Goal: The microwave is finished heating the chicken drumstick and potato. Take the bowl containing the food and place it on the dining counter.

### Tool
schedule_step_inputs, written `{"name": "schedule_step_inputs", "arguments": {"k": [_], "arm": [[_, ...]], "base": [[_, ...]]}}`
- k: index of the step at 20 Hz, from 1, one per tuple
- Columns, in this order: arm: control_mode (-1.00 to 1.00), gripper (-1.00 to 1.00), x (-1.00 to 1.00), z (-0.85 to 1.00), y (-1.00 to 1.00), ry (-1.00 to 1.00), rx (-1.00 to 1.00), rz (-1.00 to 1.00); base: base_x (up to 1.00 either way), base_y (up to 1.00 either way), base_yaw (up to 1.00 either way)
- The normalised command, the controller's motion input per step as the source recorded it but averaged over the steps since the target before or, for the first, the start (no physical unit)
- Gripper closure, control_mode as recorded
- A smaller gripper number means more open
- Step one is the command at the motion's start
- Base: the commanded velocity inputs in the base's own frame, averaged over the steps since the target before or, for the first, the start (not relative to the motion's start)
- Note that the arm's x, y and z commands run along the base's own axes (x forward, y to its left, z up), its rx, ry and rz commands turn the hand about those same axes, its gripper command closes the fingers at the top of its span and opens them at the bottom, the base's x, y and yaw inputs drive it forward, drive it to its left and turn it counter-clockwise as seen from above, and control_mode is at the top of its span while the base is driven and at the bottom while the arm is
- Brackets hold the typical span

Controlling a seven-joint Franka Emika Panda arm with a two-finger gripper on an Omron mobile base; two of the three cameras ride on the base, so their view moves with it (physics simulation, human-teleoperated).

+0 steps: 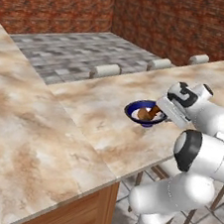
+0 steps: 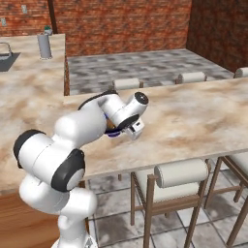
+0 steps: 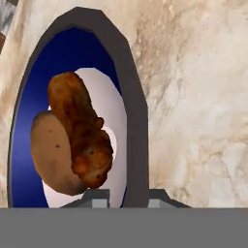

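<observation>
The bowl point(image 1: 145, 112) sits on the counter point(image 1: 99, 112). The end effector point(image 3: 127, 196) pinches its rim. The chicken drumstick point(image 3: 80, 131) leans on the potato point(image 3: 51, 152) inside.

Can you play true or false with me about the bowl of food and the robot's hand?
1. The bowl sits on the dining counter. True.
2. The bowl is empty. False: the chicken drumstick and the potato lie inside it.
3. The drumstick rests against the potato. True, as the hand view shows.
4. The gripper is far from the bowl. False: its fingertips stand on either side of the bowl's rim.
5. The stools stand on top of the counter. False: they stand on the floor beside it.
</observation>
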Motion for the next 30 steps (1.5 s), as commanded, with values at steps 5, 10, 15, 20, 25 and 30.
{"name": "schedule_step_inputs", "arguments": {"k": [5,10,15,20,25,30], "arm": [[-1.0,1.0,0.34,-0.67,0.23,-0.01,-0.13,0.05],[-1.0,1.0,0.45,-0.43,0.2,0.0,-0.05,0.03],[-1.0,1.0,0.39,-0.44,0.09,0.0,-0.02,0.02],[-1.0,1.0,0.27,-0.49,0.0,0.0,0.0,0.02],[-1.0,1.0,0.08,-0.27,0.0,0.0,0.0,0.03],[-1.0,-1.0,0.0,0.0,0.01,0.01,0.0,0.0]], "base": [[0.0,0.0,0.0],[0.0,0.0,0.0],[0.0,0.0,0.0],[0.0,0.0,0.0],[0.0,0.0,0.0],[0.0,0.0,0.0]]}}
